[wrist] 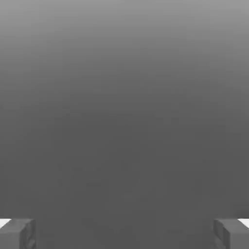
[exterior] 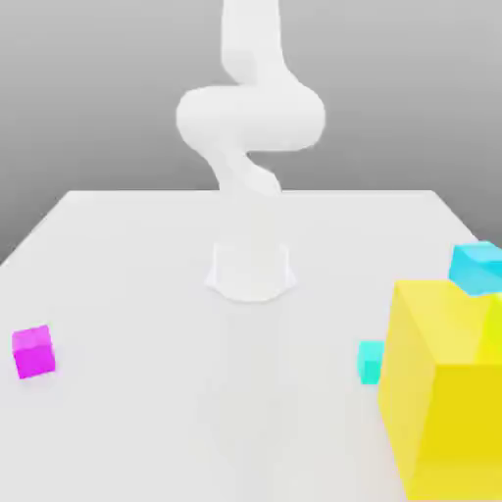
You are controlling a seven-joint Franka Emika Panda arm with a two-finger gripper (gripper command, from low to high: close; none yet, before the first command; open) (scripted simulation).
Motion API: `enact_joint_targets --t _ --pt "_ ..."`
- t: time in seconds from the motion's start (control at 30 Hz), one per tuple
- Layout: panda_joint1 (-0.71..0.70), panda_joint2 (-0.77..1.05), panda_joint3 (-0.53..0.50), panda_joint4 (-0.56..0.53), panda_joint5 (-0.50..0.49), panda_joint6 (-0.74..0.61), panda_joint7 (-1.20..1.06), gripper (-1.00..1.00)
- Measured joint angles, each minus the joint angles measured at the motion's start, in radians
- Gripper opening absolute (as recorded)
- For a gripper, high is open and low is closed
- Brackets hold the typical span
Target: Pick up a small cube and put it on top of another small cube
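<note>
**Waiting to start: pincer wide, cubes untouched**

Standing apart from one another, the small cubes seem free for a first reach, which fits a task not yet begun. Take the yellow block (exterior: 446, 392) as the landmark. The magenta cube (exterior: 33, 351), the one to be picked up, lies well away from it, far across the table toward the exterior view's left, alone with bare table all round, so an approach from above should meet nothing. The sky-blue cube (exterior: 478, 267), judged to be the stacking base, sits on top of the yellow block, near its far edge. A greener turquoise cube (exterior: 370, 362) rests just beside the yellow block, on the side facing the magenta cube; it could be mistaken for the base.

The arm (exterior: 250, 127) rises from its base behind and well to the left of the yellow block, mid-table. In the hand view the gripper (wrist: 124, 233) has its two fingers (wrist: 17, 233) spread wide, nothing between them, looking onto plain grey.

There are no containers here; each block but the sky-blue cube rests directly on the table.
</note>
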Motion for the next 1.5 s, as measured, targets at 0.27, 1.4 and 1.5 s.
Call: enact_joint_targets --t 0.27,1.4,1.5 --pt "-0.165 0.292 -0.133 -0.111 -0.025 0.152 0.083 0.00" --pt "-0.529 0.864 -0.292 -0.305 0.161 0.436 0.066 -1.00" --pt "-0.457 0.826 -0.227 -0.250 0.116 0.348 0.073 -1.00"
